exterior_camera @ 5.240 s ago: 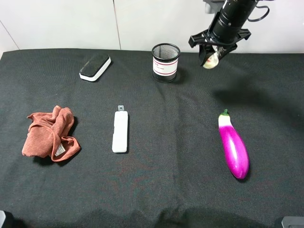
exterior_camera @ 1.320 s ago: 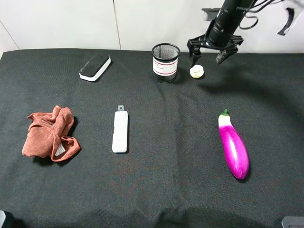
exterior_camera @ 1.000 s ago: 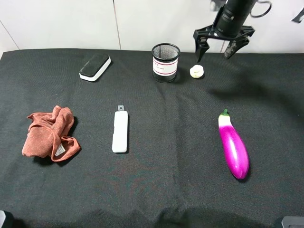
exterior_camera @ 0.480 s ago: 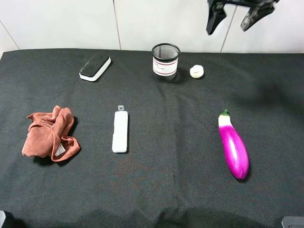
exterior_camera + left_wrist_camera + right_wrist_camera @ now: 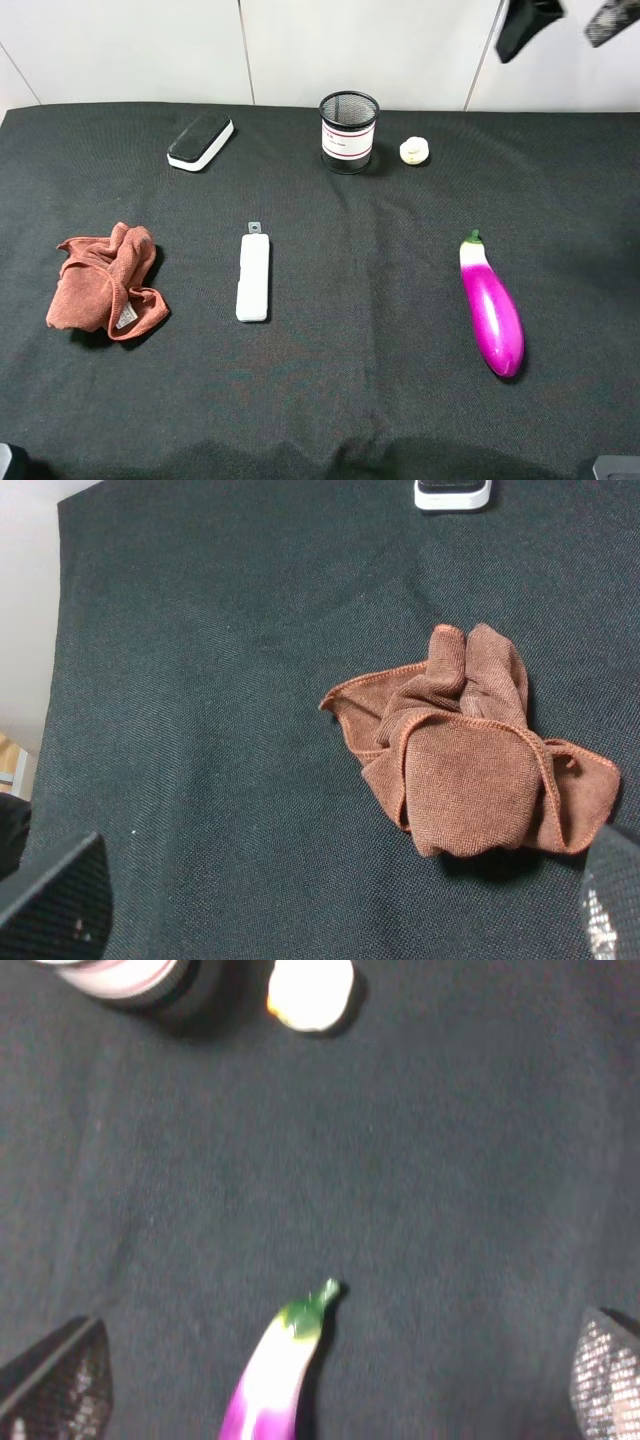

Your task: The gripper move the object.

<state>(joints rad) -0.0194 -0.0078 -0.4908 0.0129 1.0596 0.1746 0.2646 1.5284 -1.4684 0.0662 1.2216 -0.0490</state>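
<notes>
Fingertips alone show of the right tool [image 5: 567, 20], two dark prongs cut off by the upper edge of the high view, spread wide with nothing between them; its arm is out of sight. In the right wrist view the same fingers [image 5: 55, 1380] appear only as textured corners at the frame's edges, far apart. The left tool [image 5: 320, 900] is likewise reduced to two corner slivers in its own wrist view, set wide apart, and it does not appear in the high view. Below the right tool and toward the mesh cup [image 5: 349, 131], well apart from the fingers, the object [image 5: 414, 151] rests on the table [image 5: 330, 400], just beside the cup without touching it. It is a small cream bulb, rounded and squat, so no clear long axis or pointing direction can be made out; in the right wrist view the object [image 5: 310, 992] is blurred and partly cropped. The eggplant [image 5: 491, 309] lies nearer the camera than the right tool, its green stem end turned toward the bulb, its lower part cut off in the wrist view. Ahead of the left tool sits the crumpled brown cloth [image 5: 470, 750].
</notes>
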